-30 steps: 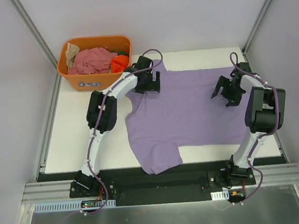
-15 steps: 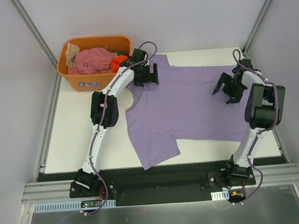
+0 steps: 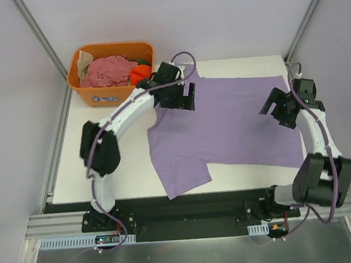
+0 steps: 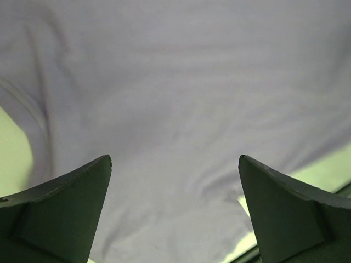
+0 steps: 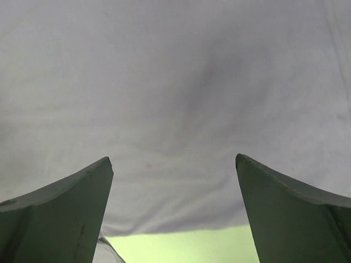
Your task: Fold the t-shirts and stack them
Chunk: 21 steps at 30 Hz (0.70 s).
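purple t-shirt (image 3: 230, 123) laid out on the desk (image 3: 73, 166)

it lies mostly flat. left jaws stand spread over its far left corner, right jaws spread over its right edge. a pink shirt (image 3: 110, 69) sits in the orange tub (image 3: 88, 93) beyond.

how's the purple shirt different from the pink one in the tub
Colour: the purple shirt is pale lavender, while the pink shirt is dusty pink. Pose: the purple shirt lies spread out, mostly flat, and the pink shirt is crumpled in a heap. Place: the purple shirt is on the white table, and the pink shirt sits inside the orange tub. Both are plain-coloured soft cloth.
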Available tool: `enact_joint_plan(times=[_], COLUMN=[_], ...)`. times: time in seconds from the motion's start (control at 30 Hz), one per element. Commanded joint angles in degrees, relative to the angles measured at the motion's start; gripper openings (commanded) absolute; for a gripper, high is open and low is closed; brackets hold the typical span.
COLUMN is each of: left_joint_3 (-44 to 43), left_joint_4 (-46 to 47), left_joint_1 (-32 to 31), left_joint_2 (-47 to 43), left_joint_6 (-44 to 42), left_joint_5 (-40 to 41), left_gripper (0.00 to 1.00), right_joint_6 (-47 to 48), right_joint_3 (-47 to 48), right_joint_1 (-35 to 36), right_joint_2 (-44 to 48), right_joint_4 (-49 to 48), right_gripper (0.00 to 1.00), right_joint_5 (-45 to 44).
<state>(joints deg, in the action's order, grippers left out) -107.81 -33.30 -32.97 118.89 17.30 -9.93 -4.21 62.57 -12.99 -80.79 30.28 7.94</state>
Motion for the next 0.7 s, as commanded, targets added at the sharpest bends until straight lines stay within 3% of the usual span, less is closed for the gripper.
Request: enact_joint_plan(times=[0.0,0.17,0.37,0.47,0.67], left_joint_3=[18.8,44.7,65.2,70.8,69.7], left_joint_4=[7.9,11.6,11.7,11.8,12.1], left_joint_1=[-5.8,-9.3,-15.4,-18.9,-26.8], left_joint_2=[-19.7,-36.8,-50.6,-52.5,-47.9], left_joint_6=[3.0,13.0,26.2,30.8,33.8], left_joint_5=[5.4,8.6,7.0,6.9,5.7], left_gripper=[0.99,0.99,0.99,0.96,0.74], right_joint_6=[0.2,-0.9,-2.4,-2.3,-2.3], right_joint_3=[-9.7,-18.7,-22.4,-22.7,-22.7], right_joint_1=[-1.9,-3.8,-5.6,-5.6,-5.6], right_joint_2=[10.5,21.0,27.1,27.1,24.5], right_joint_4=[0.8,0.7,0.0,0.0,0.0], right_gripper=[0.96,0.96,0.96,0.96,0.96], right_joint_5=[-2.5,-9.6,-10.8,-9.4,-8.6])
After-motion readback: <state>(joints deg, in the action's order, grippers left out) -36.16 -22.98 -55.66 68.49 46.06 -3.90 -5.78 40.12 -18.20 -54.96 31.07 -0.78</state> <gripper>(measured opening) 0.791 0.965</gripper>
